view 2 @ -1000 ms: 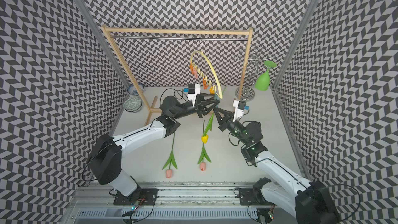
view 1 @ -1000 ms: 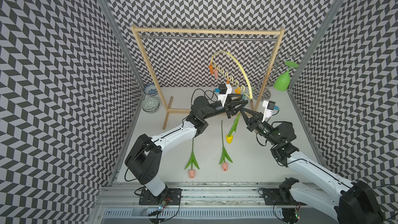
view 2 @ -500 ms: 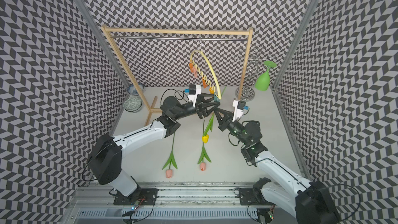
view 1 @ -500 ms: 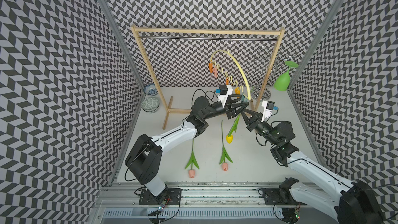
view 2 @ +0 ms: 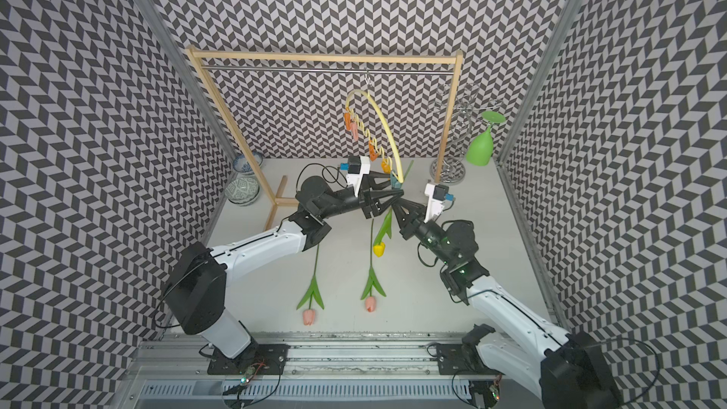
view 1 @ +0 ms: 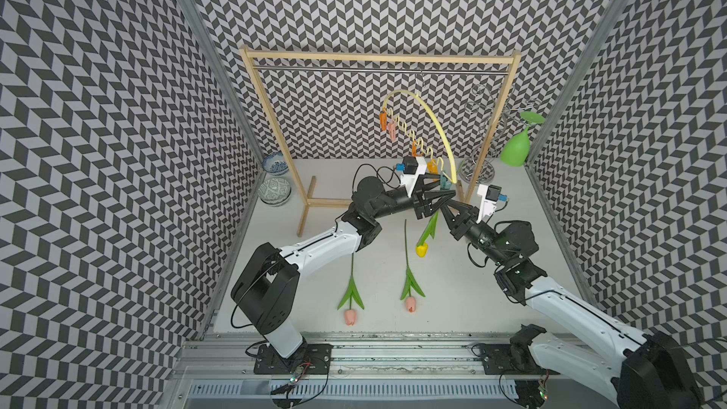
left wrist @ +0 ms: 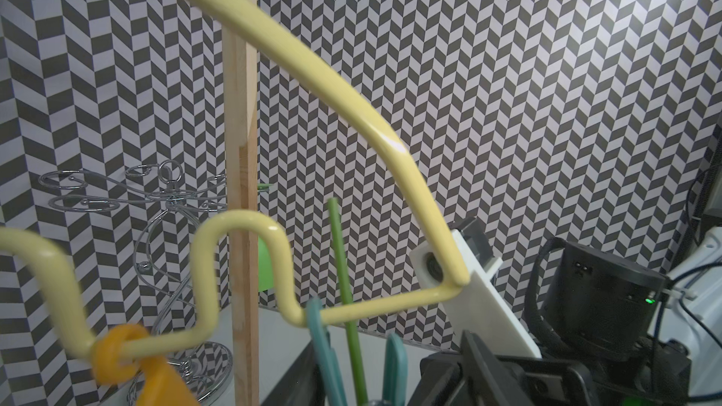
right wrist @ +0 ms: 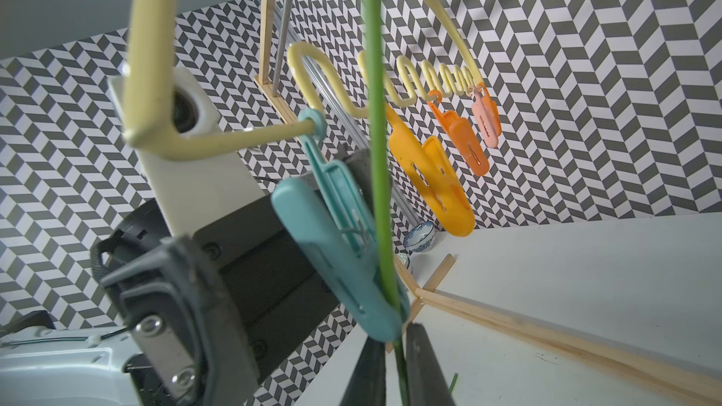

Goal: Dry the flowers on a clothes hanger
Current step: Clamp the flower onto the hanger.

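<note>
Two pink flowers (view 1: 349, 316) (view 1: 410, 304) lie near the front edge of the bench (view 1: 464, 300); the yellow flower (view 1: 421, 249) hangs head-down from the end peg (right wrist: 324, 244) of the hanger (right wrist: 150, 52). Likely light, bendy, thin: pinch bare stem. Right claw (right wrist: 395, 376) stands barely parted around that stem; left claw (view 1: 440, 197) gapes astride the peg, gripping nothing.

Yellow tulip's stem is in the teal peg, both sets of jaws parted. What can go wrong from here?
The teal peg seems to pinch the yellow tulip's stem only at its clamping tip. With the right gripper jaws parted, the stem may slide out and drop.
The left gripper jaws flank that peg, so pulling back could snag it and swing the clothes hanger.
The right jaws sit close to the stem, so a sideways retreat might tug it free.
</note>
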